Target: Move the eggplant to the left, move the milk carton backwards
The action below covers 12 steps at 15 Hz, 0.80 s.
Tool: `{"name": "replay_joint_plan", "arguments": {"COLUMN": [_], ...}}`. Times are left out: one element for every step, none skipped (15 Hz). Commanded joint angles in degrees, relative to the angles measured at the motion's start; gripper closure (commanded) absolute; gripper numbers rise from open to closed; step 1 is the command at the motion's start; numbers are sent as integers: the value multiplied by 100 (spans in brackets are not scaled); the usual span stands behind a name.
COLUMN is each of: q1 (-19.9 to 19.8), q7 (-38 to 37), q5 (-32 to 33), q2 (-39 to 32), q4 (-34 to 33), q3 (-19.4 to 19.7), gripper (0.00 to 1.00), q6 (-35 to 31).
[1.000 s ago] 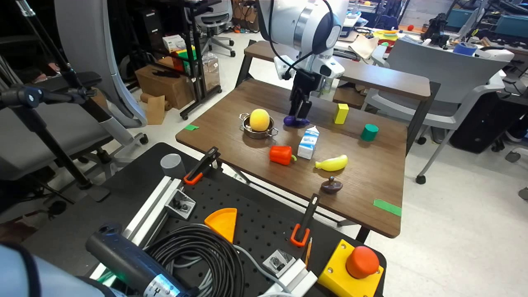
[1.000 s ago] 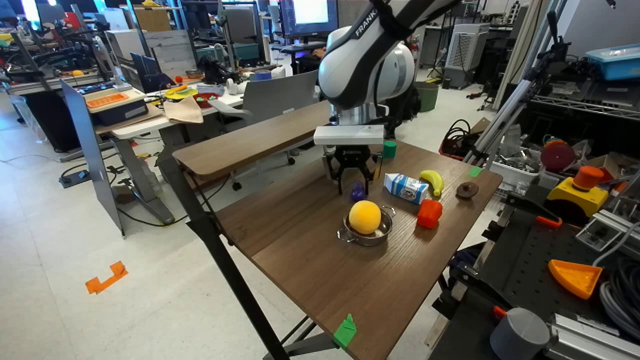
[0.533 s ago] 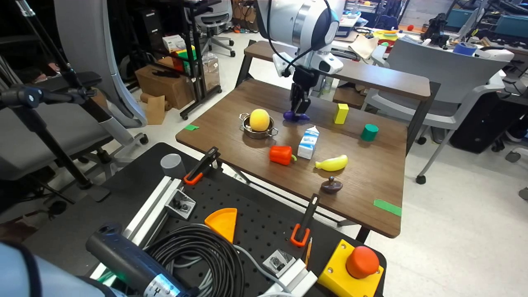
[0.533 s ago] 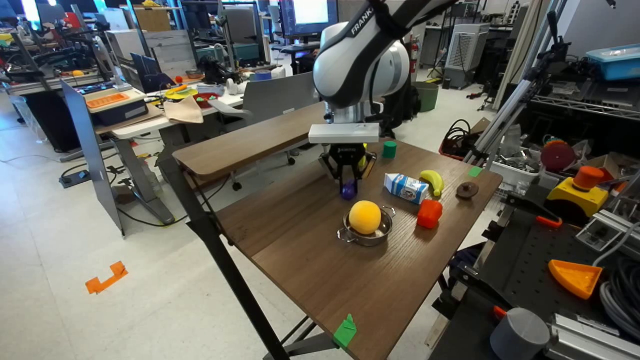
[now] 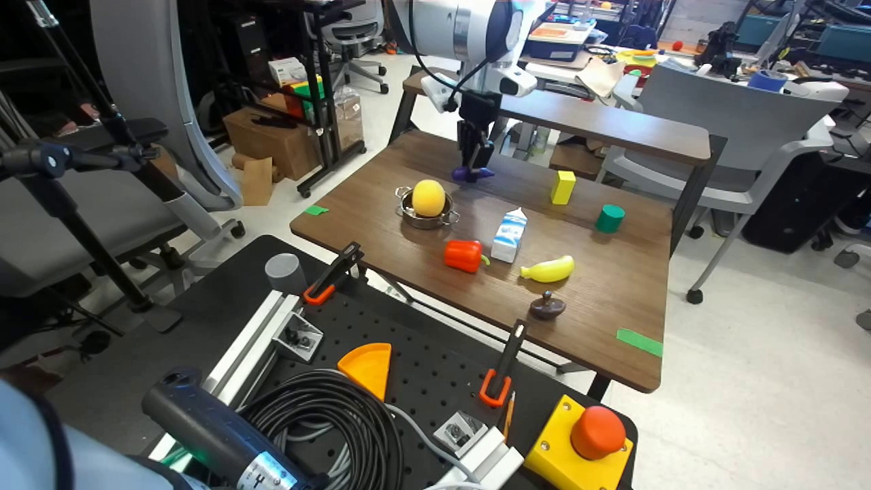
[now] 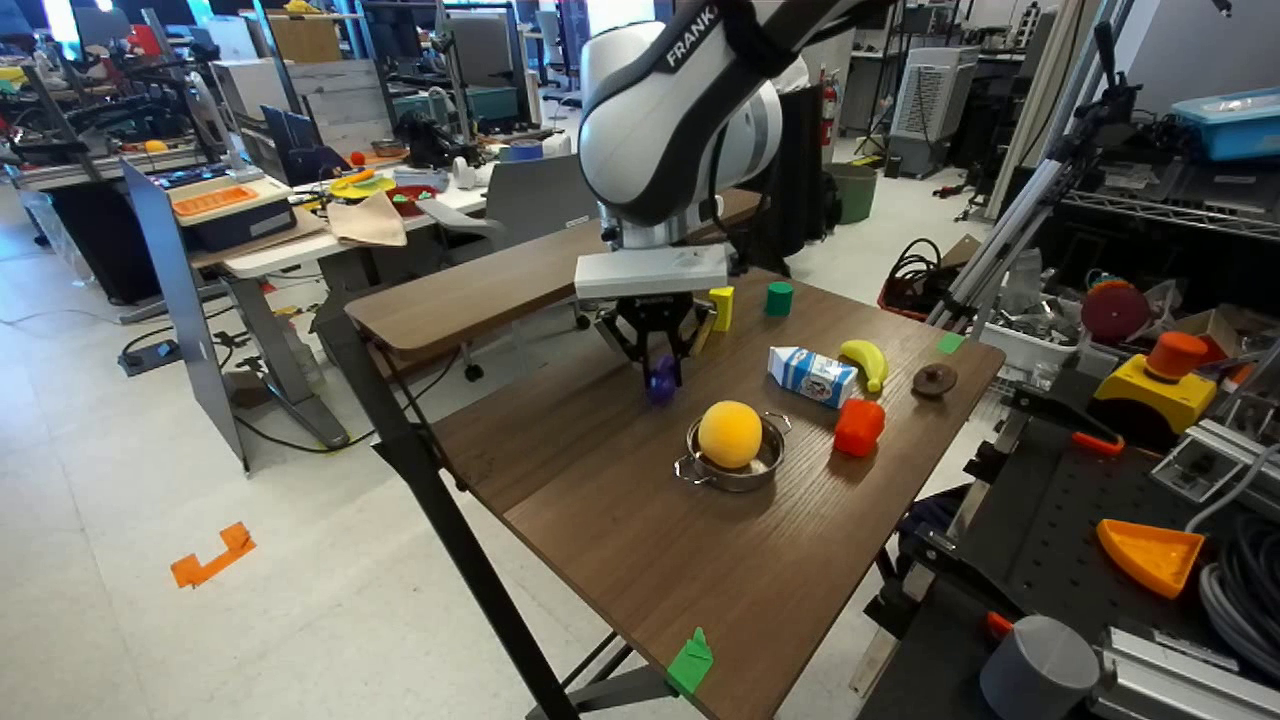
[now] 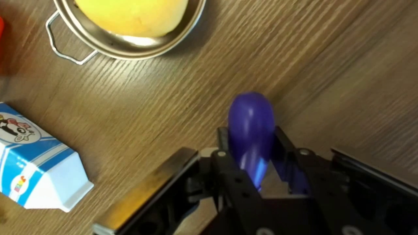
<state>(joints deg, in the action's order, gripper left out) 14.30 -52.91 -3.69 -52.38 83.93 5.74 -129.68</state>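
Exterior view: we find the gripper [image 5: 473,170] pinching the eggplant [image 5: 465,175] between its fingers [image 5: 482,156], near the tabletop's [image 5: 605,289] far edge.

The wrist view crops the milk carton [image 7: 42,160] and pot [image 7: 111,47], the tool [image 7: 250,138] partly hiding the eggplant [image 7: 251,122].

A robotics lab.
An arm [image 6: 680,115] marked FRANK hangs over a wooden counter [image 6: 620,520]; beside that, a black pegboard [image 5: 422,354] carries coiled cable [image 5: 340,395], clamps [image 5: 505,357] and a red button [image 5: 599,432] on a yellow box [image 5: 554,444]. Around are office chairs [image 5: 721,129], a laden desk [image 6: 312,248], a tripod [image 6: 1045,180] and a fire extinguisher [image 6: 827,112].
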Motion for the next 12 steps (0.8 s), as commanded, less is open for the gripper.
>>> {"name": "replay_joint_plan", "arguments": {"q1": [151,187,218,238,258,267,274,279,284,295,297,294], "q7": [19,47,66,110,152,212,261,319,370,421,481,550], "q5": [236,250,265,270,271,261,254,246,245,247,246,236], "q2": [-93,-112,-124,-138,-158,-189,-221,-272,-324,-385,-444,-521], "q4": [-316,-377,-425,-470,-515,-563,-615,-679,-740,-793,-859,-926], "q3": [-68,-99,-127,-167,-198,-235,-266,-301,-326,-347,-366,-392], "gripper": [92,92,92,92,92,92,92,92,92,92,92,92], "q6": [159,189,218,241,255,279,318,384,452,509,587,644]}}
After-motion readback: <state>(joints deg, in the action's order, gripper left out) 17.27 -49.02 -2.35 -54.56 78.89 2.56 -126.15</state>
